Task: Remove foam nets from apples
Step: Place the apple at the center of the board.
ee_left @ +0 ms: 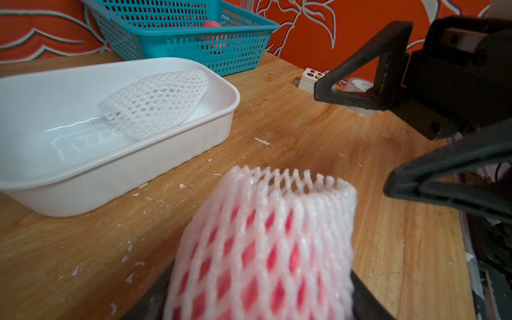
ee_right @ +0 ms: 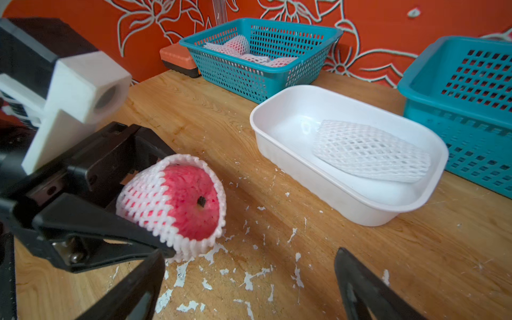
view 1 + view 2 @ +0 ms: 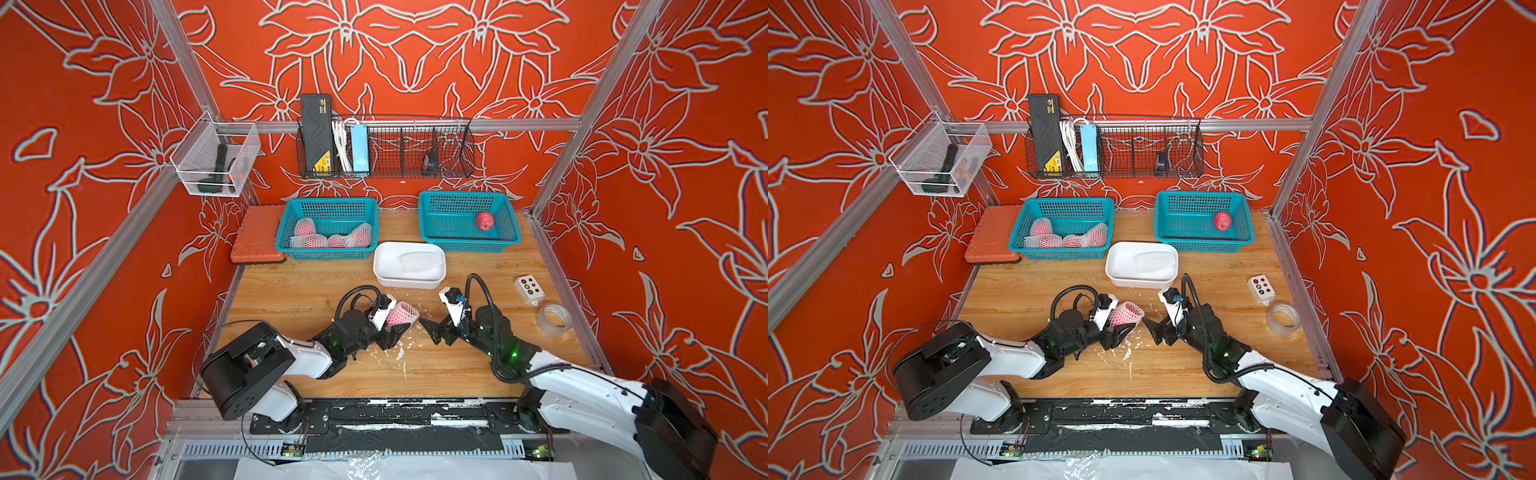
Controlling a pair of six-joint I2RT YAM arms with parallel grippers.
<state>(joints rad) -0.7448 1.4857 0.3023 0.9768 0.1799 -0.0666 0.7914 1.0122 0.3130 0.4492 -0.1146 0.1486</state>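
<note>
Sitting in the left basket (image 3: 328, 252) are several netted apples (image 3: 332, 237); the right basket (image 3: 469, 246) is holding one bare apple (image 3: 484, 220), the white tray (image 3: 409, 281) one foam net (image 3: 419, 261). The left claw (image 3: 402, 323) is clamping a netted apple (image 2: 191, 202); the right claw (image 1: 352, 141) is gaping empty beside it.

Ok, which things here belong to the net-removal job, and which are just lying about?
Job: netted apple in left gripper; netted apples in left basket; bare apple in right basket; loose net in white tray.
Lying about: tape roll; button box; orange block.
</note>
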